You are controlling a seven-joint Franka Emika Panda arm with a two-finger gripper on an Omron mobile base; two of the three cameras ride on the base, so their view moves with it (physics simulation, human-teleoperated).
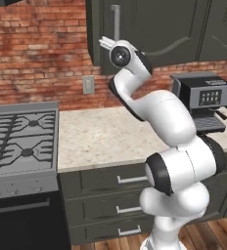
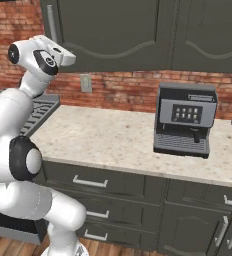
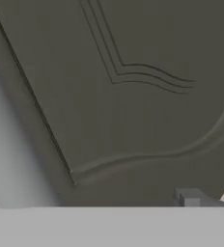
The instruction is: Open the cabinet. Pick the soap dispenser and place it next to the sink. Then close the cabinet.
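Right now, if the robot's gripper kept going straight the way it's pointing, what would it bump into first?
Most likely the cabinet door: the hand view looks straight at its arched panel up close, with the silver handle off to one side. Exact depth is unclear.

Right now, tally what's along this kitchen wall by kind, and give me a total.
Coffee machine: 1
Stove: 1
Wall outlet: 1
Cabinet with its long silver handle: 1
Total: 4

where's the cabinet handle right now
The cabinet handle runs vertically on the wall cabinet door, top center of the left base view, just above the arm's raised wrist, left of the coffee machine.
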